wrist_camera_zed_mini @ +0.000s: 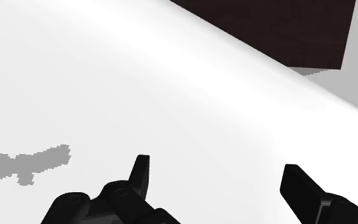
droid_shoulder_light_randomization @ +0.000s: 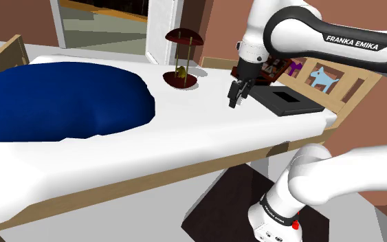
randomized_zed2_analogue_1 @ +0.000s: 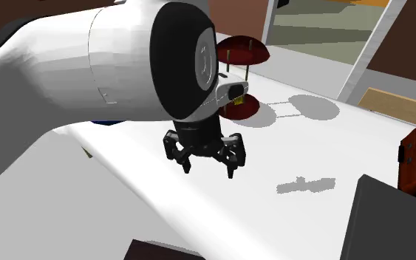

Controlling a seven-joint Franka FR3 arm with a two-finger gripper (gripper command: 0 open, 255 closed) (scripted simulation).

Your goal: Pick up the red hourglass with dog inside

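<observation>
Shoulder view is showing the gripper (droid_shoulder_light_randomization: 236,97) hanging fingers-down above the white bed (droid_shoulder_light_randomization: 205,141), its fingers (wrist_camera_zed_mini: 301,189) standing apart and clasping nothing. The dark red hourglass (droid_shoulder_light_randomization: 181,77) is standing on the bed well apart from the gripper, off to its side toward the blue bedding (droid_shoulder_light_randomization: 61,100) and away from the black tray (droid_shoulder_light_randomization: 284,102) near the tool. Its long axis is running upright, discs above and below thin posts. Judging from this, the gripper is needing a sideways crossing first, then a level closing around the posts.
</observation>
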